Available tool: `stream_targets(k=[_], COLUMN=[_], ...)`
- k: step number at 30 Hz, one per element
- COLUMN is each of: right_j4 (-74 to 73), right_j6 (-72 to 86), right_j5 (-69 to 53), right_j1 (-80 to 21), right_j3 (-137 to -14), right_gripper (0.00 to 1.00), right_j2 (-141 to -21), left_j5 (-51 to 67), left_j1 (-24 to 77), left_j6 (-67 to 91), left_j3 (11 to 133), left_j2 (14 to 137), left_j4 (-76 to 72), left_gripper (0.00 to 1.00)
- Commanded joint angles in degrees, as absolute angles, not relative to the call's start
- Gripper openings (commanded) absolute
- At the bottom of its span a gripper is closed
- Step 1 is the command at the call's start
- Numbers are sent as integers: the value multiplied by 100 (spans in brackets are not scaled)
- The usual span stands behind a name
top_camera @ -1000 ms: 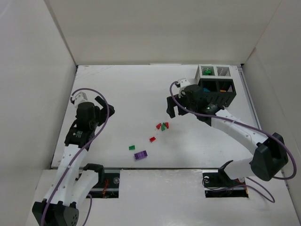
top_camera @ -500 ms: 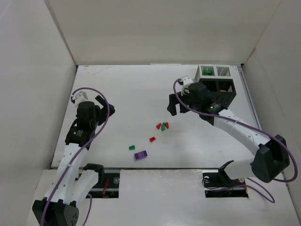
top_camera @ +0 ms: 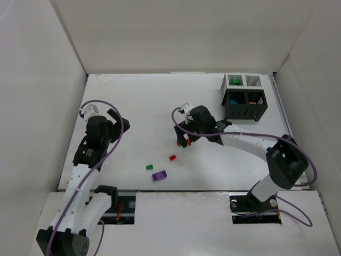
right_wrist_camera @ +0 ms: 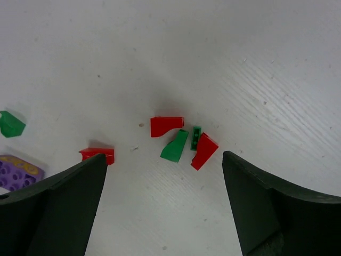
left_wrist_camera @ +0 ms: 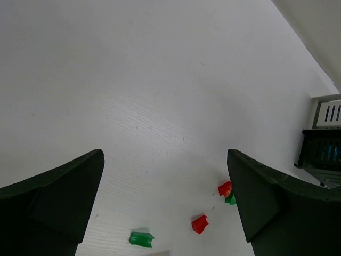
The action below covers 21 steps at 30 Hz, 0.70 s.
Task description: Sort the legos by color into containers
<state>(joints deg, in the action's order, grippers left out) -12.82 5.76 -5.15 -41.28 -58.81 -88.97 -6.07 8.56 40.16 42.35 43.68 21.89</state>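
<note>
Several legos lie mid-table. A cluster of two red and two green bricks (right_wrist_camera: 176,146) sits between and just ahead of my right gripper's (right_wrist_camera: 162,165) open, empty fingers; in the top view that gripper (top_camera: 184,137) hovers over the cluster. A lone red brick (top_camera: 172,158), a green one (top_camera: 149,167) and a purple one (top_camera: 159,175) lie nearer the front. The joined white and black containers (top_camera: 244,96) stand at the back right, holding a few bricks. My left gripper (top_camera: 118,120) is open and empty at the left, far from the legos.
White walls enclose the table on the left, back and right. In the left wrist view the red brick (left_wrist_camera: 200,224), the green brick (left_wrist_camera: 141,239) and the bins (left_wrist_camera: 322,149) show ahead of the left gripper (left_wrist_camera: 165,176).
My right gripper has swung from beside the containers to the left and forward, down over the red and green cluster. The left arm has not moved.
</note>
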Motion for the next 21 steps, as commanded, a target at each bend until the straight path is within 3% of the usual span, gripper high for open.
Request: stream_targets(k=[1,8,21], right_j4=[-1028,-1283,-1336], right_j6=[423,203,281], right_j5=[-196,1027,1450], right_j1=[-4297,-4930,-5010], right_j3=[-6257,-6750,-6917], right_gripper=[93,81,63], right_j2=[-9210,-10107,-10758], left_j5=[-554,-492,-545], left_j1=[879,879,879], left_j6=[4096,4096,3990], left_j3=[4123,4122,4122], left_j2=[4245,4298,4456], left_j4=[2153,2153,2153], left_gripper=[100,100,100])
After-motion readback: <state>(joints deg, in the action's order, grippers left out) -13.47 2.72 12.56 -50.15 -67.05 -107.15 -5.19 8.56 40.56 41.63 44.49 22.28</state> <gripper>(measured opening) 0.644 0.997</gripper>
